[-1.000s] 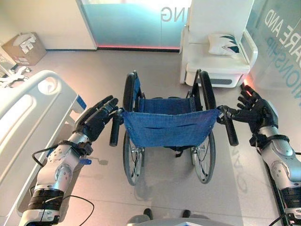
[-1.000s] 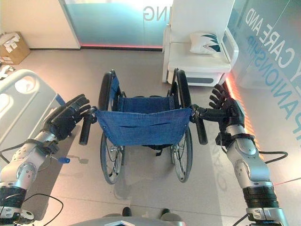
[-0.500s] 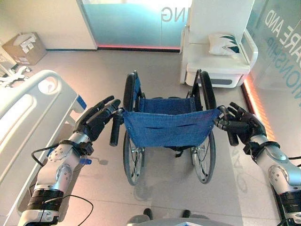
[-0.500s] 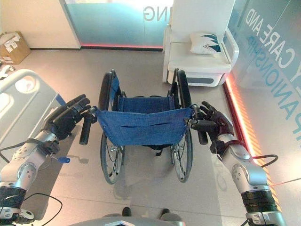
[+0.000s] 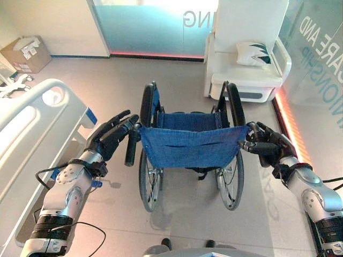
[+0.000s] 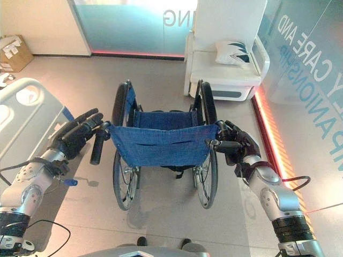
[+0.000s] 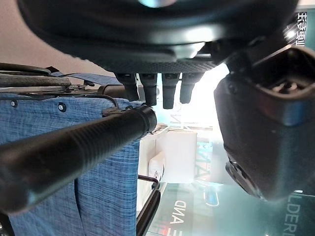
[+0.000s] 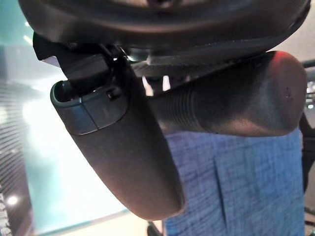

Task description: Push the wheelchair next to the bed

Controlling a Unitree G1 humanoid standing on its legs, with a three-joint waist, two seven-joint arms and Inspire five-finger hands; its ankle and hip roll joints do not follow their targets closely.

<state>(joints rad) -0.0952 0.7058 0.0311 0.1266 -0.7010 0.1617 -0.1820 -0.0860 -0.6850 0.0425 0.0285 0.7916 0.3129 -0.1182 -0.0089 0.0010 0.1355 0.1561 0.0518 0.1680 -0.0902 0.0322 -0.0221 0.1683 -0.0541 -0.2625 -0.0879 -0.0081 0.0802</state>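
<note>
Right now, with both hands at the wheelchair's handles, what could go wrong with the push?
1. The left hand is open beside the left handle, while the right hand sits against the right handle. Pushing now would likely be one-sided and swing the wheelchair.
2. The bed stands close on the left; a swerve that way could strike its end.
3. The white chair lies ahead on the right, so overshooting could hit it.

The wheelchair (image 5: 188, 150) stands upright on the floor in the middle of the scene, blue fabric backrest nearest, black push handles out to either side, facing away. The white bed (image 5: 32, 134) lies to its left, apart from it.
</note>
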